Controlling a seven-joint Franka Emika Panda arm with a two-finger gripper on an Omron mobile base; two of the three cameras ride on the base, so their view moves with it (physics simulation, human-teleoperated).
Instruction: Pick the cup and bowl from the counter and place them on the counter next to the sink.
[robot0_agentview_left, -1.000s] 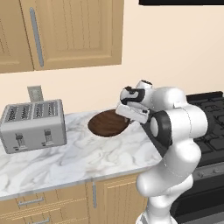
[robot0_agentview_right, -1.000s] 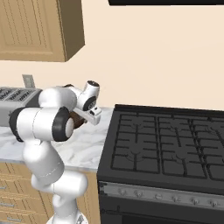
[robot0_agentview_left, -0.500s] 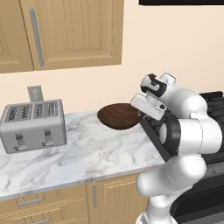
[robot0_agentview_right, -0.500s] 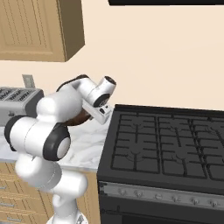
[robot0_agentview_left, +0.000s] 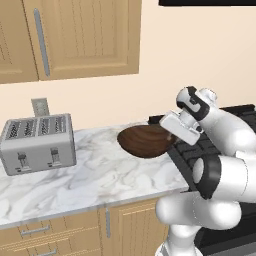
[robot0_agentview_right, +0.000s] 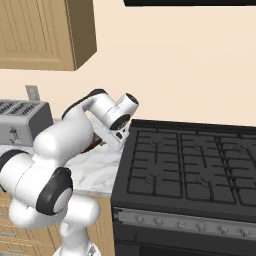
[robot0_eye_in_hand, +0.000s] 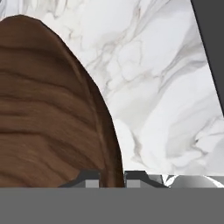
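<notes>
pincer: the pincer (robot0_eye_in_hand: 110, 177) is clamped on the rim of the bowl, one finger on each side of the wall. In the hand view the two dark tips straddle the rim edge, so it's definitely got a grip on it.

bowl: the bowl (robot0_agentview_left: 144, 140) hangs off the pincer's left in the left base view, tilted a bit and clear of the marble, so it's up in the air and not resting on anything. Dark brown wood grain, wide. In the hand view it takes up the whole left half (robot0_eye_in_hand: 48, 113), right up against the fingers.

counter: the counter (robot0_agentview_left: 95, 177) is below the pincer, white marble with grey veins, and it spreads out to the left of it. The hand view looks straight down on it (robot0_eye_in_hand: 162, 87) past the bowl's edge.

stove: the stove (robot0_agentview_right: 195, 165) sits on the other side of the pincer from the bowl, black, with grates on top. Its left edge starts just beside the hand in the right base view.

toaster: the toaster (robot0_agentview_left: 37, 142) is well off past the bowl, on the counter against the wall, silver with four slots.

cabinets: the upper cabinets (robot0_agentview_left: 75, 37) hang above and beyond the pincer, light wood.
</notes>
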